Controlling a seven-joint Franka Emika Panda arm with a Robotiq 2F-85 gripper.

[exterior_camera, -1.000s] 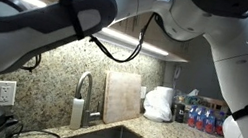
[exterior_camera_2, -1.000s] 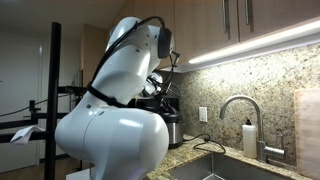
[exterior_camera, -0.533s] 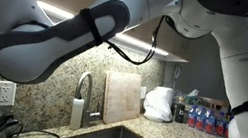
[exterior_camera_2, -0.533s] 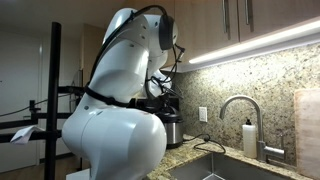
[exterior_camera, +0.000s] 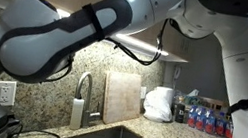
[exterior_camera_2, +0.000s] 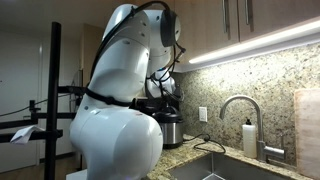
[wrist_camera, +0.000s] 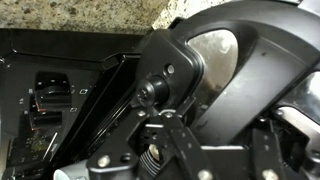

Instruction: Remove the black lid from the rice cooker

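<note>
The gripper (exterior_camera_2: 160, 88) hangs right above the rice cooker (exterior_camera_2: 172, 130), angled down at it. Honestly I can't tell whether its jaws are apart or clamped: the wrist view is mostly linkages and black-on-black, and in both exterior views the arm is in the way. The black lid (wrist_camera: 265, 30) looks to be sitting on top of the cooker, so I'd say it's not off yet.

Why it's held like that: coming down at a slant over the cooker makes sense to me, since a shallow domed lid really only lifts off upward, and the cabinets above the cooker don't leave much headroom.

What each view gives you:
- The wrist view is the only one showing the lid's curved rim up close, with a shiny patch on it and granite counter beyond the cooker.
- An exterior view shows the cooker's grey metal side, which the wrist view doesn't.
- Another exterior view shows the faucet (exterior_camera: 82, 87) and cutting board (exterior_camera: 122, 97) well off to the side of the cooker, out of the lift path.
</note>
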